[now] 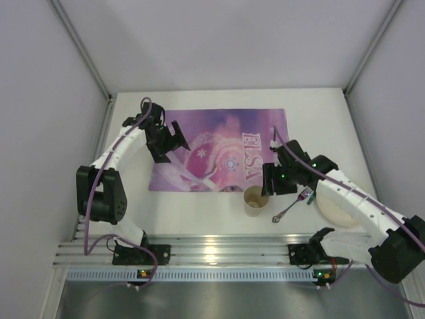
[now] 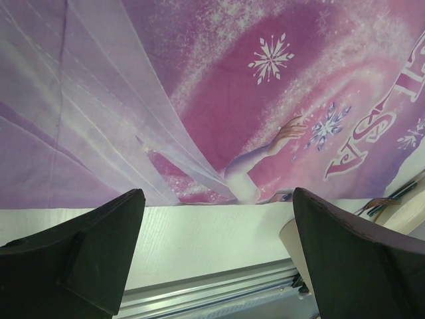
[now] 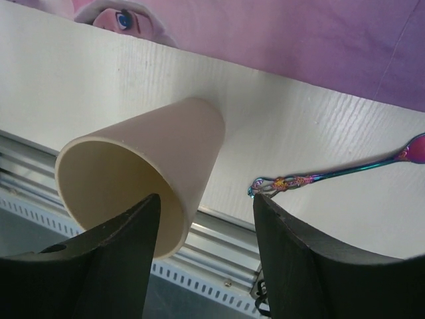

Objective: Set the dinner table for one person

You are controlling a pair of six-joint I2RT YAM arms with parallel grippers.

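Walls (image 1: 219,40) hem the plain white dinner table (image 1: 199,222) on three sides, ribbed rail (image 1: 212,256) at its near edge; bare strips ring the purple placemat (image 1: 219,149). Left wrist: left gripper (image 2: 218,196) spread wide above the mat's near edge. Right wrist: right gripper (image 3: 206,199) parted, pinching nothing, cup (image 3: 166,146) partly behind one finger, rainbow-tinted utensil (image 3: 332,174) alongside on bare tabletop.

A beige plastic cup (image 3: 159,146) stands on the plain white tabletop (image 3: 319,126). Its rim is partly behind a black finger (image 3: 106,266) of the parted right gripper (image 3: 206,203). An iridescent metal utensil handle (image 3: 332,174) lies near it.
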